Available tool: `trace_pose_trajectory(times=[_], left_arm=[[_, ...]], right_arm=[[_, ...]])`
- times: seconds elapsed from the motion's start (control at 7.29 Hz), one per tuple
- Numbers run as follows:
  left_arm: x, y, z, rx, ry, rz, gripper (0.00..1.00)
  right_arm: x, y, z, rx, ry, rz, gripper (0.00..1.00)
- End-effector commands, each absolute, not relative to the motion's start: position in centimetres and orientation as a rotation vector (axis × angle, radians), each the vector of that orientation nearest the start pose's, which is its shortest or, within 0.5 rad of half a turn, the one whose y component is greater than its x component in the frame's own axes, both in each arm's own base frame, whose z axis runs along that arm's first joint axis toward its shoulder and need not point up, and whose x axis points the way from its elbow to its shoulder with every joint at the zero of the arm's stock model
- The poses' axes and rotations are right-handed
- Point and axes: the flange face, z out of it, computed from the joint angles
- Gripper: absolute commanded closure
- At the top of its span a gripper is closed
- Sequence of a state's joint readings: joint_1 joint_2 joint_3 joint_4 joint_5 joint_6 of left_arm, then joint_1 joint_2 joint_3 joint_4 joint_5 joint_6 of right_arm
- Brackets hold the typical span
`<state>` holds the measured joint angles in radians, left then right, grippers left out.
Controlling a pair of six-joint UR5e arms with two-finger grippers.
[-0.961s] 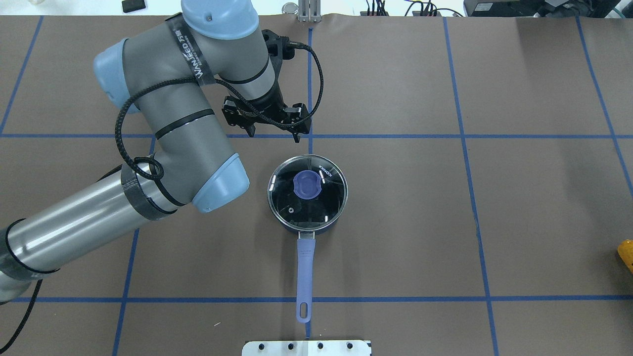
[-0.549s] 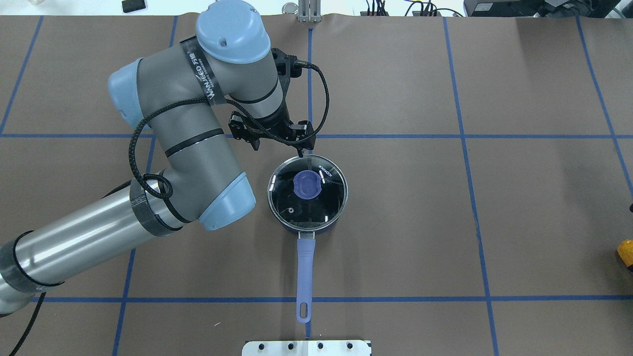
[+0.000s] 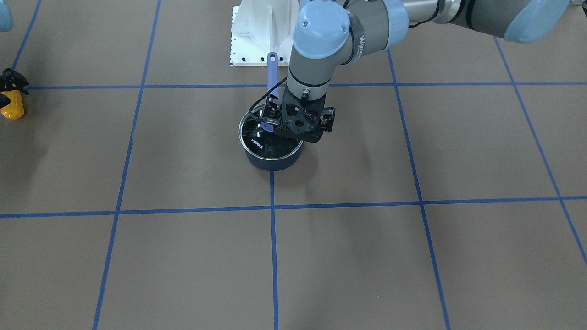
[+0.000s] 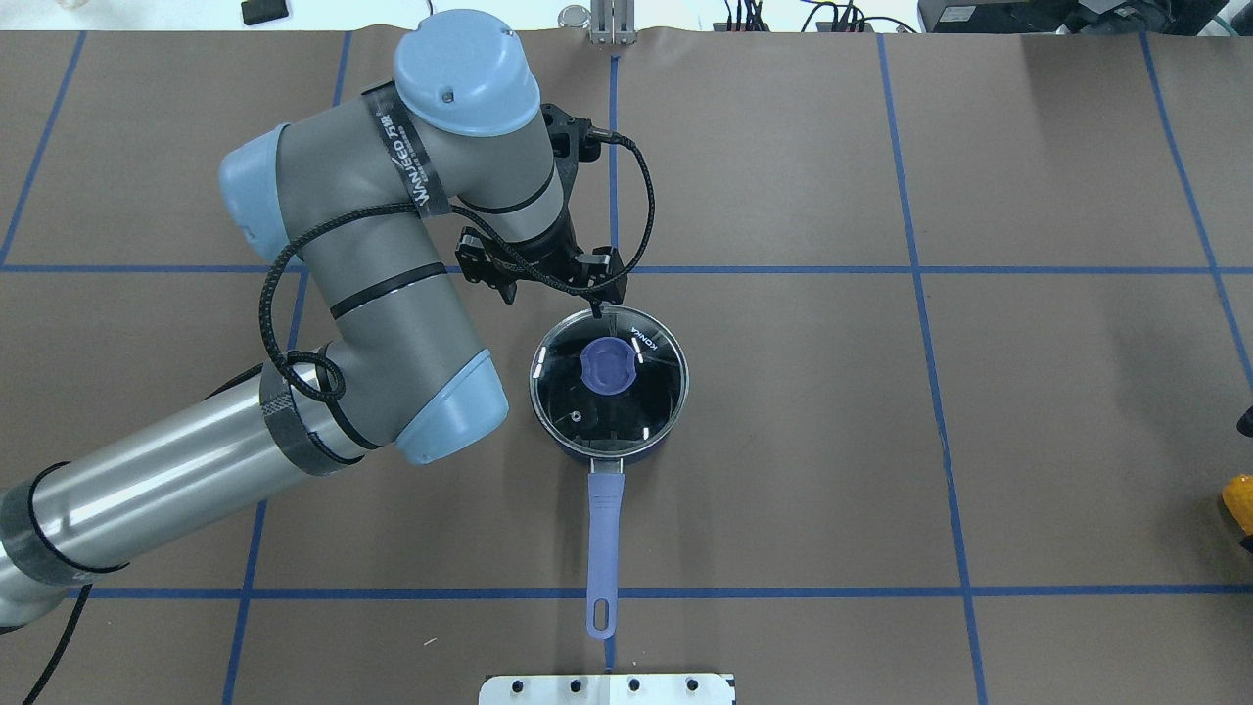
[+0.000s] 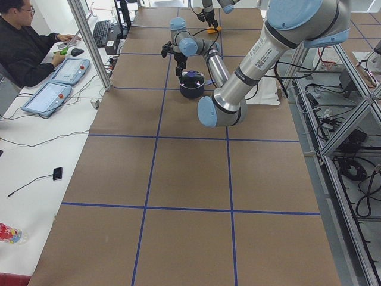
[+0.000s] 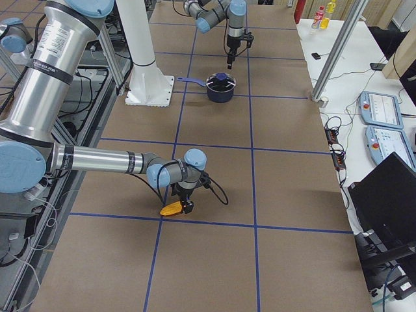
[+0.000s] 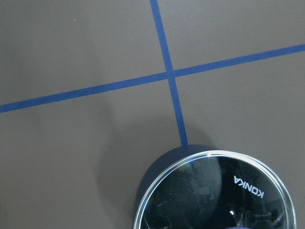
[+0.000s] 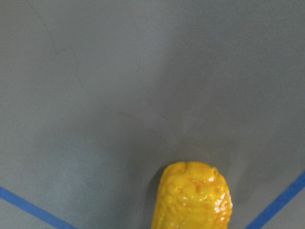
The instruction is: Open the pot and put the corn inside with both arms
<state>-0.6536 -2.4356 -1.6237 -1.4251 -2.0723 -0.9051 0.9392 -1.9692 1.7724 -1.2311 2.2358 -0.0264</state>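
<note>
The navy pot (image 4: 615, 452) stands mid-table with its clear glass lid (image 4: 651, 397) on and its lavender handle (image 4: 604, 529) pointing at the robot. The lid has a lavender knob (image 4: 608, 364). My left gripper (image 4: 554, 300) is open and empty, hovering above the lid's far rim. The left wrist view shows the pot's wall (image 7: 155, 179) and the lid (image 7: 214, 195) at its lower edge. The yellow corn (image 3: 12, 107) lies on the table at my far right, also seen at the overhead view's edge (image 4: 1238, 504). My right gripper (image 3: 11, 89) hangs just over it, apparently open; the right wrist view shows the corn's tip (image 8: 193, 198).
Blue tape lines divide the brown table into a grid. The robot's white base plate (image 4: 607, 688) sits just behind the pot's handle. An operator (image 5: 27, 47) sits at a side table with tablets, beyond the table's far edge.
My left arm has swung right and toward the pot, bringing its gripper from beyond the lid to over the lid's far rim. The corn and pot have not moved.
</note>
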Motion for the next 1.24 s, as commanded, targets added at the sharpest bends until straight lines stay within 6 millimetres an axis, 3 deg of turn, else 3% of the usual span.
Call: trace_pose_trajectory(times=[0.0, 0.41, 0.69, 1.1], left_arm=[[49.9, -49.0, 12.0, 0.087, 0.889, 0.206, 0.01], [49.8, -48.9, 12.0, 0.089, 0.889, 0.206, 0.01], [49.8, -48.9, 12.0, 0.09, 0.89, 0.206, 0.01], [49.7, -48.8, 12.8, 0.083, 0.88, 0.203, 0.01]], right_arm=[[-13.8, -30.4, 69.8, -0.076, -0.674, -0.694, 0.26], [-13.9, -30.5, 70.0, -0.06, -0.629, -0.713, 0.53], [-14.0, -30.8, 69.5, -0.048, -0.631, -0.718, 0.64], [-14.7, -31.6, 67.6, -0.011, -0.648, -0.731, 0.65]])
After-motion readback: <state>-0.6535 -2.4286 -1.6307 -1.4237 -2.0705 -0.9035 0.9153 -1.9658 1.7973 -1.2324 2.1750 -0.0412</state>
